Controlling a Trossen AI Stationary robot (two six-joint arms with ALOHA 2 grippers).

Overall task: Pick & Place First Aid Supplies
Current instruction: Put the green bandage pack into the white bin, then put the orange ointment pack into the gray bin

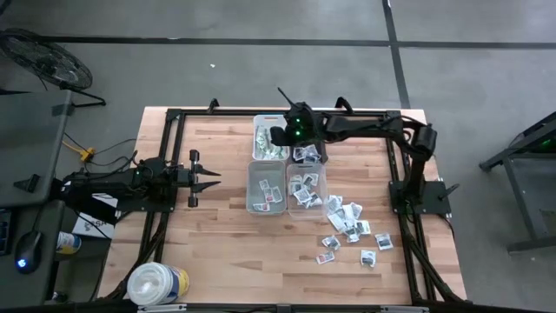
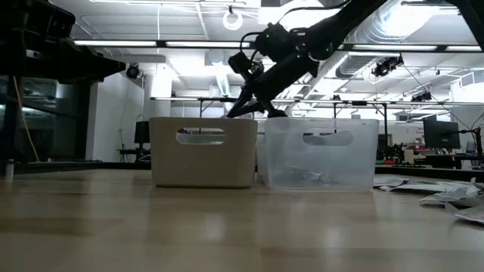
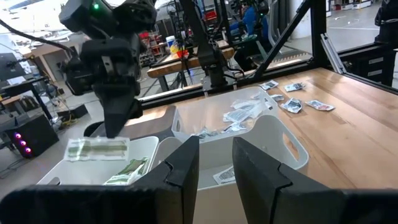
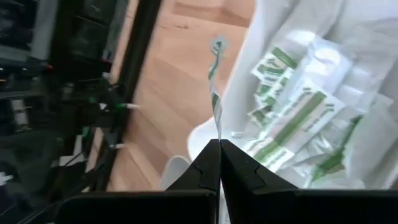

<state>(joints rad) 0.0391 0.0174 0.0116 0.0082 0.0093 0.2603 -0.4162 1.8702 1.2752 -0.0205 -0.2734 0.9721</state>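
Round tub: standing at the counter's near left corner. Loose packets: lying scattered on the near right, beside four bins. Left tool: waiting left of the bins, fingers narrowly parted, gripping nothing. Right tool: hovering over the far left bin, pinching a green-printed packet edge-on above the packets piled inside.

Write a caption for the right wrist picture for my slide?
Right gripper pinches a thin green-printed white paper packet edge-on above a white plastic bin of similar packets.
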